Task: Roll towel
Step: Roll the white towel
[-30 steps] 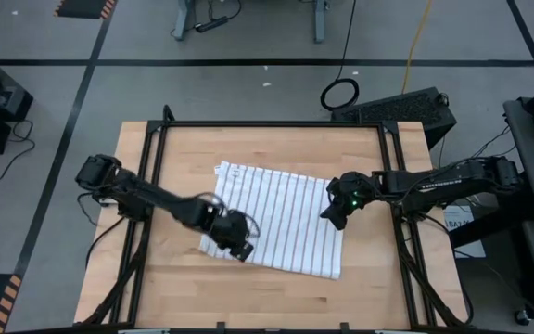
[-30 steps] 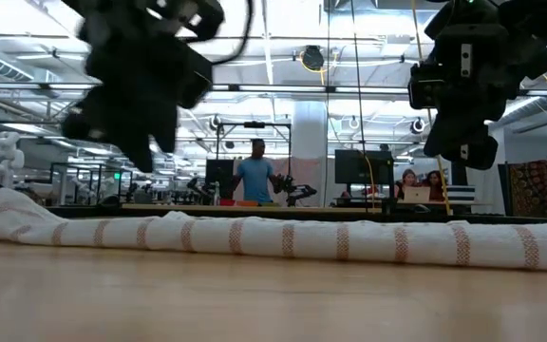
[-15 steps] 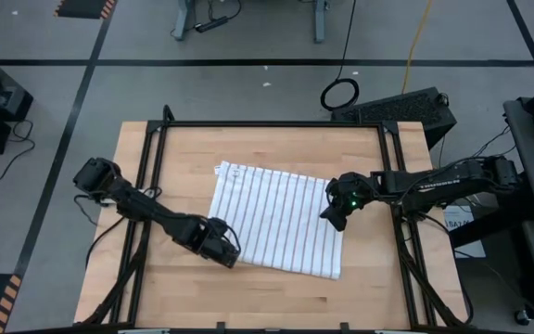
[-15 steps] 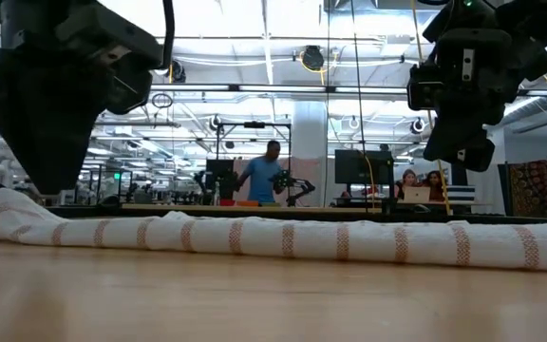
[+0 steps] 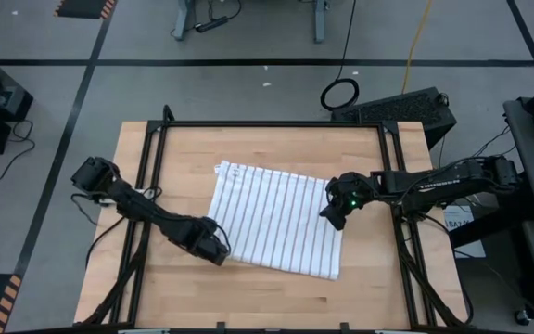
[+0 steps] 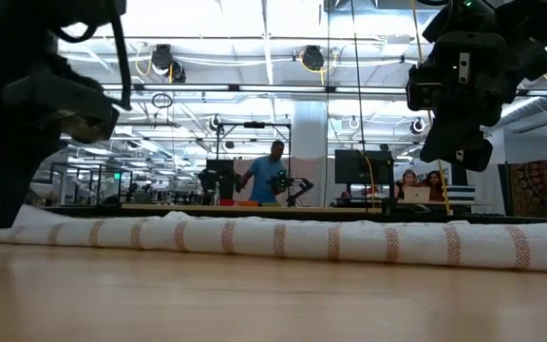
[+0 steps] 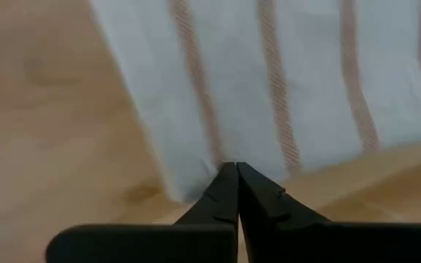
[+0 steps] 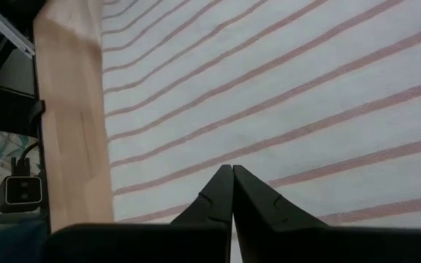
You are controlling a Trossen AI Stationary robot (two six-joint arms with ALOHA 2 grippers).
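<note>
Seeing the towel lying flat mid-table. My left gripper sits clenched at its near-left corner, whether pinching cloth I cannot tell. Right gripper hangs clenched above the right edge.

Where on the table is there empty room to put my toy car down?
Bare wood shows between the towel and the table's near edge, and in a strip along the far edge. The middle is crowded: the left gripper sits at the towel's corner, and the right gripper hangs over its other side.
</note>
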